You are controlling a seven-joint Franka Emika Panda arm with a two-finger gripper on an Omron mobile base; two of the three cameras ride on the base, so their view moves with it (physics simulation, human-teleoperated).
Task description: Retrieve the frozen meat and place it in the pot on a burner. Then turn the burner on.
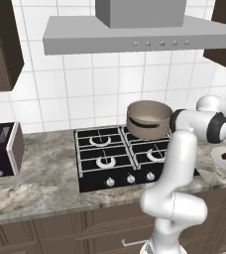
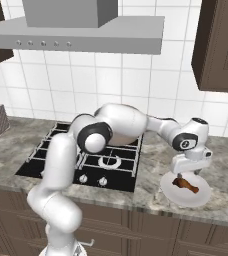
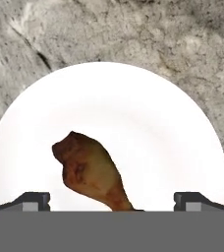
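Observation:
The frozen meat [image 3: 92, 172], a reddish-brown drumstick-shaped lump, lies on a flat white plate [image 3: 182, 123] on the counter right of the cooktop. My gripper [image 3: 114, 201] hovers just above it, open, with one fingertip on each side of the meat and nothing held. From the right base view, the gripper [image 2: 188, 173] points down over the meat [image 2: 186, 184] and plate [image 2: 202, 196]. The tan-brown pot [image 1: 148, 119] stands on the back right burner, and the front left burner [image 1: 106, 161] is bare.
Silver knobs [image 1: 130, 178] line the front of the black cooktop [image 1: 92, 149]. A dark toaster [image 1: 3, 149] stands at the far left of the marble counter [image 1: 45, 183]. A grey hood [image 1: 135, 34] hangs overhead, with brown wall cabinets [image 2: 221, 45] on either side.

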